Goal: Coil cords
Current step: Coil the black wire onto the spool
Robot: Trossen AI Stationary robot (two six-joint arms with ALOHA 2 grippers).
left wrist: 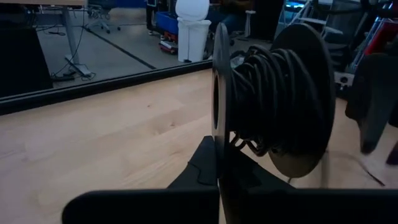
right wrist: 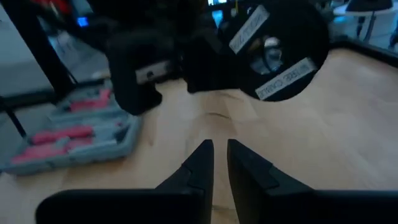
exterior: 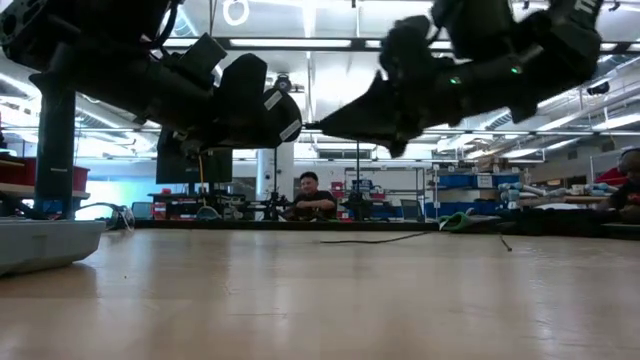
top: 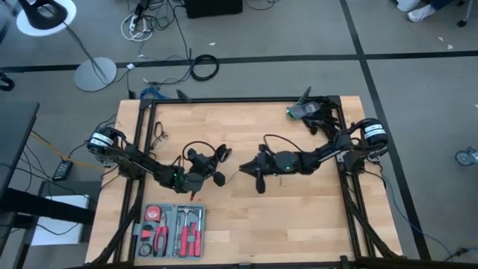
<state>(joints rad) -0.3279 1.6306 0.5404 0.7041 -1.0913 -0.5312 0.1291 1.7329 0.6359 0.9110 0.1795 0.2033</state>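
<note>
A black spool (left wrist: 292, 93) wound with the black cord is held up over the middle of the table, with my left gripper (left wrist: 219, 177) shut on it. In the high view the spool (top: 222, 154) sits just beyond my left gripper (top: 210, 173). A loose stretch of cord (exterior: 370, 240) lies on the table farther back. My right gripper (right wrist: 219, 160) hovers above the table, pointing at the spool's labelled face (right wrist: 280, 50). A narrow gap shows between its fingers and nothing is in it. In the high view my right gripper (top: 252, 170) is a short way right of the spool. My left gripper pinches the rim of the spool's nearer flange (left wrist: 216, 140) between its two fingers, coming in nearly level from the table's left. The spool stands on edge beyond the fingertips, lifted clear of the table.
A grey tool case (top: 173, 230) with red-handled tools lies at the near left of the table. A green-and-black device (top: 305, 110) sits at the far right corner. Bare wood lies between and in front of the arms. A person sits in the room beyond the table.
</note>
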